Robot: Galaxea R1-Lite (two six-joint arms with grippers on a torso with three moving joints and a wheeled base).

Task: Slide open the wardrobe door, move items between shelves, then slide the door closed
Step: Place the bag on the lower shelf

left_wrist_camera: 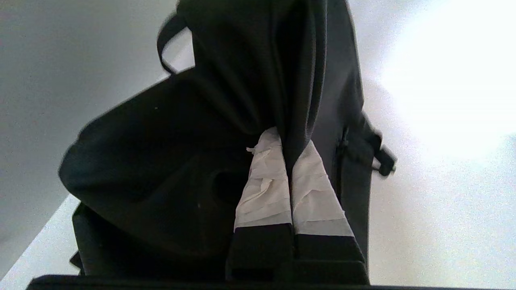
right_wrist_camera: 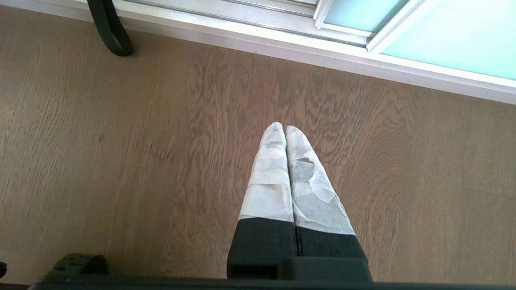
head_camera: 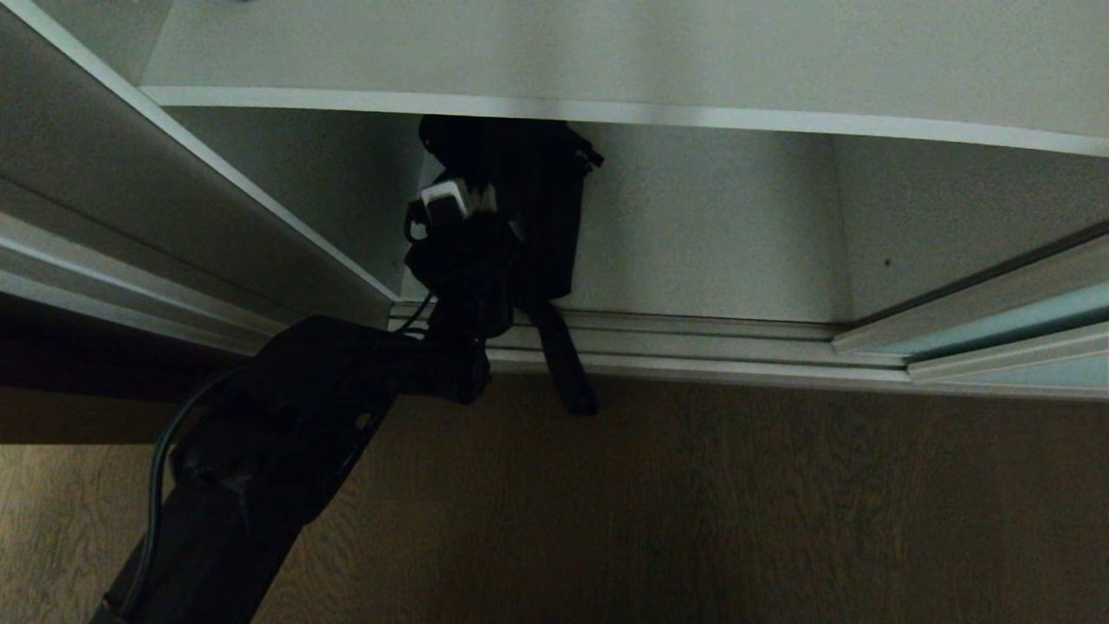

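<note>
Door status: the tall frosted pale blue-green glass sliding wardrobe door [head_camera: 1022, 334] with its thin silver-white frame stands slid toward the right end of the ribbed silver floor track [head_camera: 693, 342], so the wardrobe opening is clear; opening step judged done.

Left gripper [left_wrist_camera: 291, 161]: taped fingers clenched on a fold of the soft black fabric pouch bag [head_camera: 528, 208], held inside the opening, below the front edge of the plain white upper shelf [head_camera: 780, 117]. Its wide black strap [head_camera: 563, 360] hangs over the track onto the brown wood-grain floor [head_camera: 780, 503].

Right gripper [right_wrist_camera: 285, 133]: clenched, empty, parked over the floor.

Houndstooth bag: not in view.

Remaining, by judgement: set pouch on target shelf, release, close door.
</note>
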